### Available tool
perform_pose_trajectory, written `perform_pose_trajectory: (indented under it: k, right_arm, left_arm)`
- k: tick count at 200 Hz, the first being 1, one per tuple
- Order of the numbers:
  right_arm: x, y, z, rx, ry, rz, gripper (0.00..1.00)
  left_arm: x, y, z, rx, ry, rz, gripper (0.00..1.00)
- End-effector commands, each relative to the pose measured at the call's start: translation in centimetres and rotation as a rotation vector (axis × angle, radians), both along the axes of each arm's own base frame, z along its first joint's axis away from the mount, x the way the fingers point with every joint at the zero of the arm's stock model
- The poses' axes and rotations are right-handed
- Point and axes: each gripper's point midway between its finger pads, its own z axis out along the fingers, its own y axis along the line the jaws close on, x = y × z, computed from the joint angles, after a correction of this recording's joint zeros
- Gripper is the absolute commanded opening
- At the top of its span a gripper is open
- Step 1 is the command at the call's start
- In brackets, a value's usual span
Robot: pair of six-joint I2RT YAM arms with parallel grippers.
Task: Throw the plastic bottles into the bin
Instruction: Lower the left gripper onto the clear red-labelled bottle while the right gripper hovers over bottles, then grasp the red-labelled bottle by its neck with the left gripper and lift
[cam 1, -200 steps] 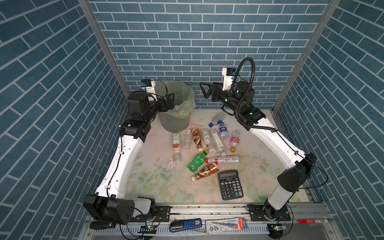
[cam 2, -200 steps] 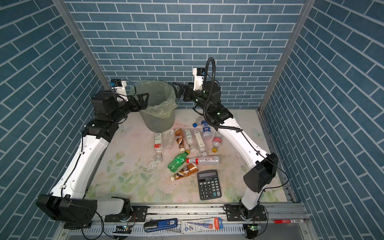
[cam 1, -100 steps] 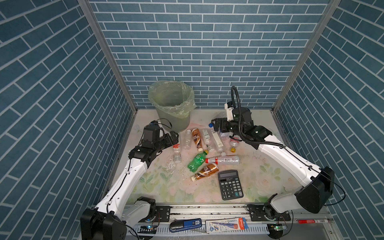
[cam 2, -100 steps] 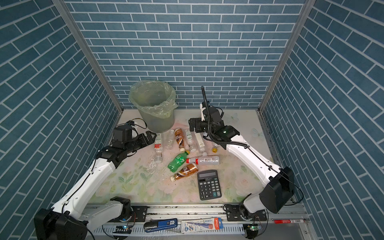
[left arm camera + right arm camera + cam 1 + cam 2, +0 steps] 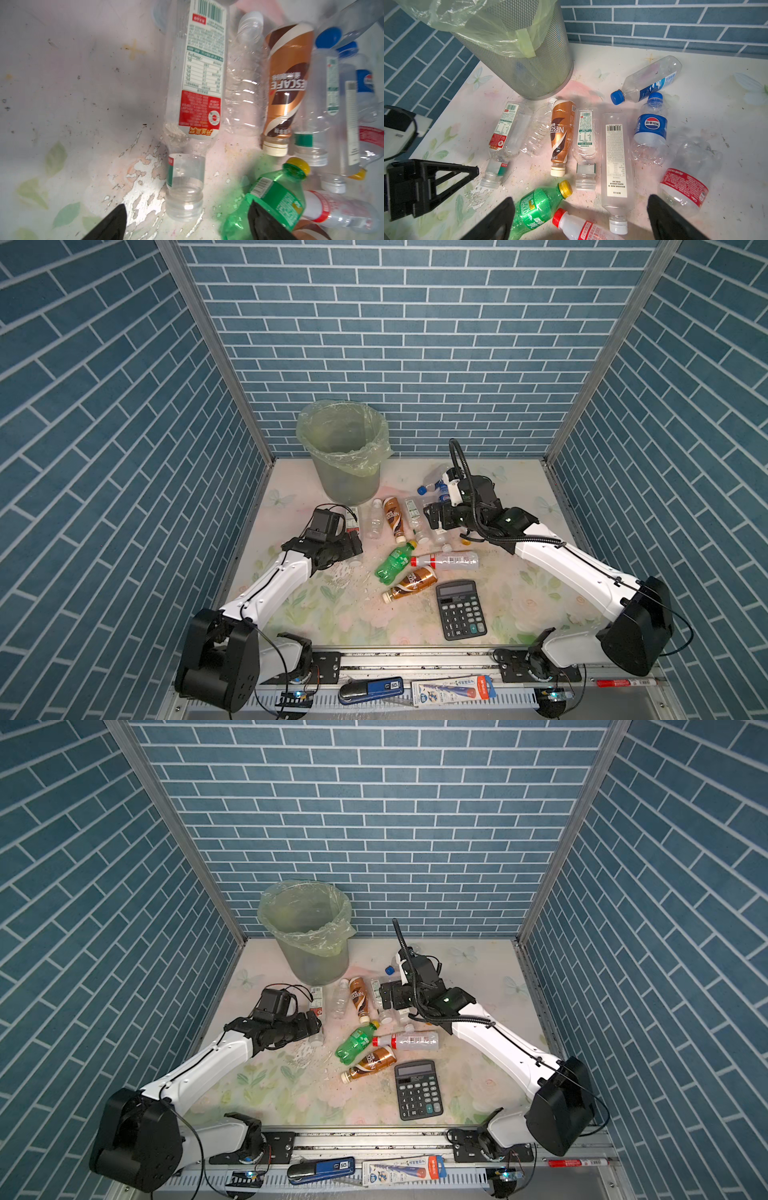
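The plastic bottles (image 5: 446,560) lie on their sides in a loose cluster at the middle of both top views, on the desk (image 5: 519,506), exactly where they lay a second ago. Most are clear, with one green bottle (image 5: 395,562) and two brown bottles (image 5: 413,581). Just above them stands the bin (image 5: 345,485), upright at upper centre.

Both hands have come down from the bin's rim toward the desk. The left hand (image 5: 187,220) is spread apart, its fingers either side of the cap end of a clear bottle (image 5: 199,83) with a red and white label, gripping nothing. The right hand (image 5: 581,207) gapes wide above the cluster, empty.
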Motion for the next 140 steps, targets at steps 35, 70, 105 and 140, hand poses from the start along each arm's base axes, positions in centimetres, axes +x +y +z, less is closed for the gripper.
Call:
perform_pose_trajectory:
  k: [35,70,105,140]
  right_arm:
    - [0.1,1.2,-2.4,-0.014,0.055,0.032,0.99]
    - [0.4,1.6,-3.0,-0.026,0.070,0.044,0.99]
    - [0.8,2.2,-2.8,-0.021,0.077,0.051,0.99]
    - [0.9,2.4,-2.8,-0.017,0.082,0.054,0.99]
  left_arm:
    - [0.5,-0.8,-3.5,0.065,0.069,-0.059,0.79]
    - [1.0,-1.2,-4.6,0.082,0.085,-0.071,0.68]
    - [1.5,-1.3,-4.9,0.093,0.088,-0.080,0.55]
    - [1.3,-1.2,-4.4,0.086,0.067,-0.076,0.40]
